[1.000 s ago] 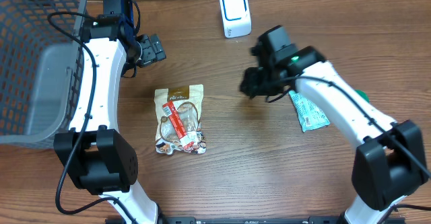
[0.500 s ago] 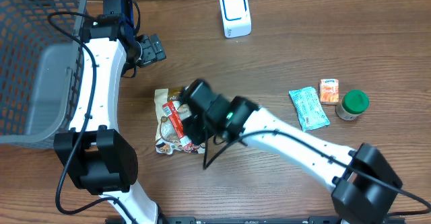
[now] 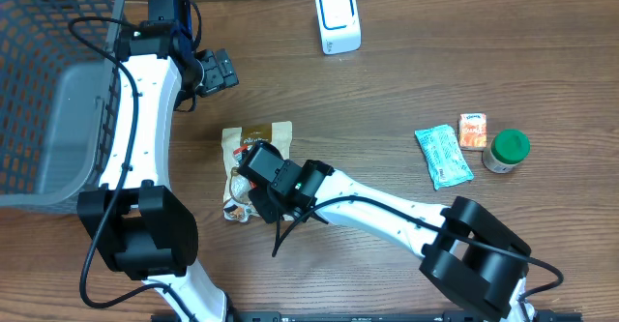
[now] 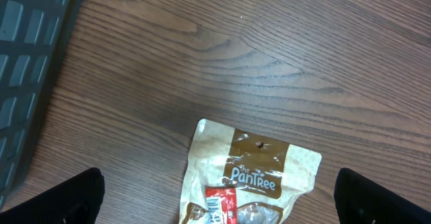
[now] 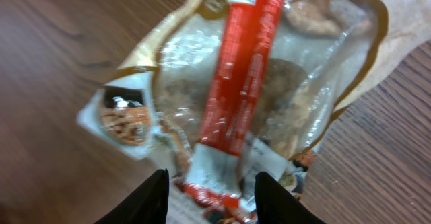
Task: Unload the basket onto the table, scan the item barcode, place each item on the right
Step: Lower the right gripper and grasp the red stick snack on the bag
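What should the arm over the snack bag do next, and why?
Probably lower a little and close the right gripper on the red stick. Its fingers stand apart on either side of the stick's white end, which lies on the snack bag, with nothing gripped yet. The scanner sits far off.

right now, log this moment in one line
phase: reach | right end effector: open over snack pouch | left end effector: open, away | scanner: untouched
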